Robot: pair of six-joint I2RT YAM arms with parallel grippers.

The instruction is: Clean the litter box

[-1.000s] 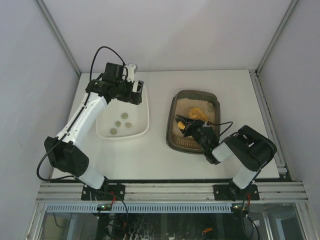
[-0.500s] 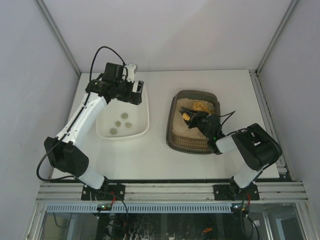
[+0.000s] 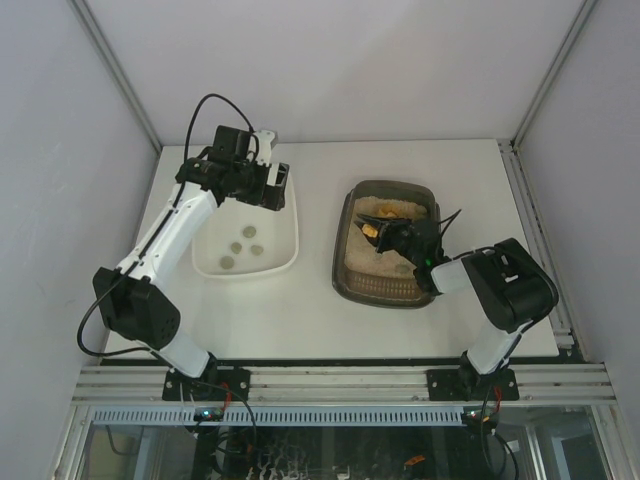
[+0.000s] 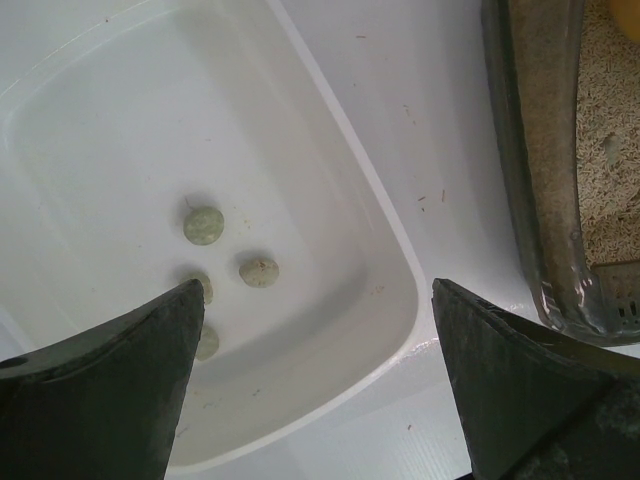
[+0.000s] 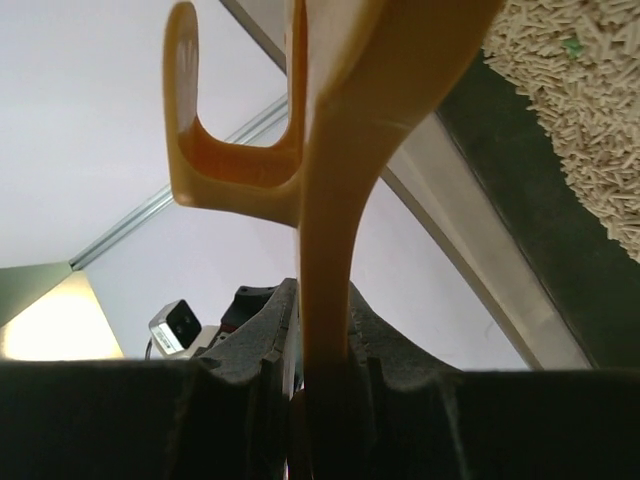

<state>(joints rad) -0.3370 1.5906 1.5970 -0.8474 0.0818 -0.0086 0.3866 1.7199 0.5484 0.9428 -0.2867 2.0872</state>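
Two arms: the right one works in the litter box, the left one waits over the white tray.
Litter box (image 3: 340, 255): right of centre on the worktop (image 3: 310, 315), pale litter (image 3: 375, 272) inside, just beside the white tray (image 3: 246, 274) with a bare strip between them.
Right gripper (image 3: 398, 238): clamped on the handle of the yellow scoop (image 5: 330, 200); the scoop head sits over the far half of the box.
Left gripper (image 4: 315, 295): jaws spread wide, nothing between them, hovering above the tray's far right corner.
Step in hand: judged as a scooping pass through the litter; whether the scoop carries a clump cannot be told, the head's contents can't be made out in any view.
Next move: likely lift clear of the box wall, keep the head level, cross to the tray and tip.
Other things: a few greenish clumps (image 4: 204, 225) already lie in the tray.
In the way: the box's near-left wall, and the left gripper over the tray; dumping at the tray's near end looks safer.
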